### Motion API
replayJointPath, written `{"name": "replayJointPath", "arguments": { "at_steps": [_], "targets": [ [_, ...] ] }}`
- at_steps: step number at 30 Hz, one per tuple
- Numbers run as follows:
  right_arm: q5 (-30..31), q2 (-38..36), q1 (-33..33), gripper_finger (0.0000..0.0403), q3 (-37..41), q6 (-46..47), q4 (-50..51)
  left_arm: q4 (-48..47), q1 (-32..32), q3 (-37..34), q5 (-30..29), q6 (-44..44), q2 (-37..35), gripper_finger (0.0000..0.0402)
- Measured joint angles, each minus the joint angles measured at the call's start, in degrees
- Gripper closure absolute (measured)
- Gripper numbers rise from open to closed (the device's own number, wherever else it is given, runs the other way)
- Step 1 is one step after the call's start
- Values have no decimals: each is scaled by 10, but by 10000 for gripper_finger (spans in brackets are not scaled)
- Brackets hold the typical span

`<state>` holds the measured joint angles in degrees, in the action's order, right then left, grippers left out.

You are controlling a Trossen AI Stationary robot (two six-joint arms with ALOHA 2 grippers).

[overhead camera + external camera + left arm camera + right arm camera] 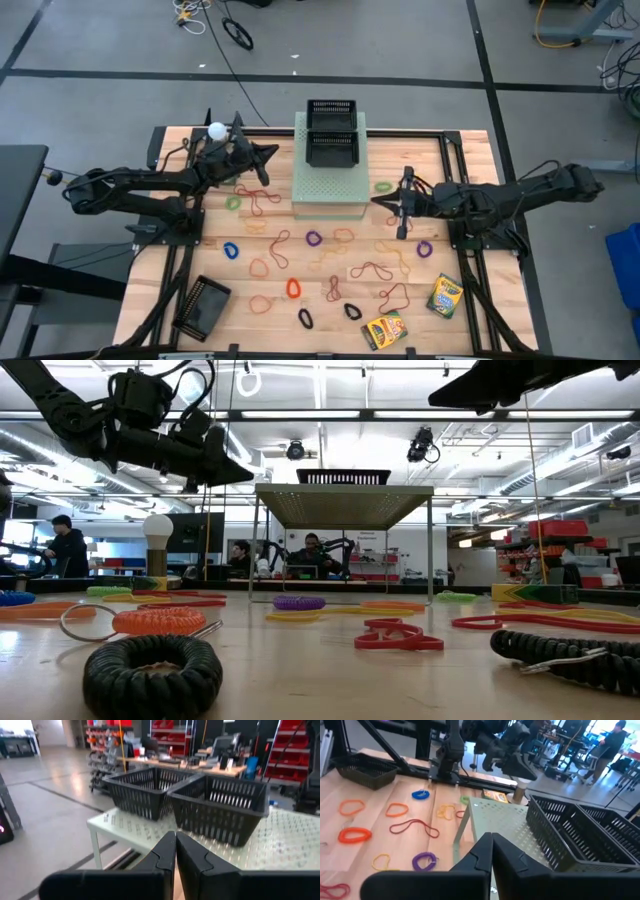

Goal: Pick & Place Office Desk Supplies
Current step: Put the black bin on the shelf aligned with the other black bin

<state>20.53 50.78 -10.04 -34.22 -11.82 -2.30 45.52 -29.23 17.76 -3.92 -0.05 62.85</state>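
Two mesh trays [332, 132] sit side by side on the perforated box [330, 185] at the table's [470, 150] far middle. A third mesh tray [201, 306] lies at the near left corner. Rubber-band loops [300, 262] scatter across the boards before the box (some beside it too). Two crayon boxes [384, 329] lie near right. A light bulb stands far left.
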Motion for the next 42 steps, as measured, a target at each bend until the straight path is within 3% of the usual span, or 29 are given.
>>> {"name": "replayJointPath", "arguments": {
  "at_steps": [14,16,20,24,28,31,34,38,42],
  "targets": [
    [0,2,-1,394,6,41,2,75,0,35,-2,-95,6,381],
    [-1,2,-1,394,33,36,-32,75,1,47,20,-124,6,381],
    [-2,3,-1,394,107,13,-154,75,28,80,118,-125,12,387],
    [-3,2,-1,394,162,21,-276,75,82,122,119,-114,34,391],
    [-11,2,-1,394,188,47,-306,45,121,185,154,-126,65,388],
    [-19,2,-3,394,196,71,-305,-35,149,243,178,-102,88,392],
    [-27,2,-12,394,197,89,-301,-160,183,301,166,-33,102,396],
    [-28,2,-34,394,197,95,-301,-415,228,393,119,11,105,397],
    [-28,2,-53,394,197,93,-301,-658,284,473,71,-5,105,395]
  ]
}}
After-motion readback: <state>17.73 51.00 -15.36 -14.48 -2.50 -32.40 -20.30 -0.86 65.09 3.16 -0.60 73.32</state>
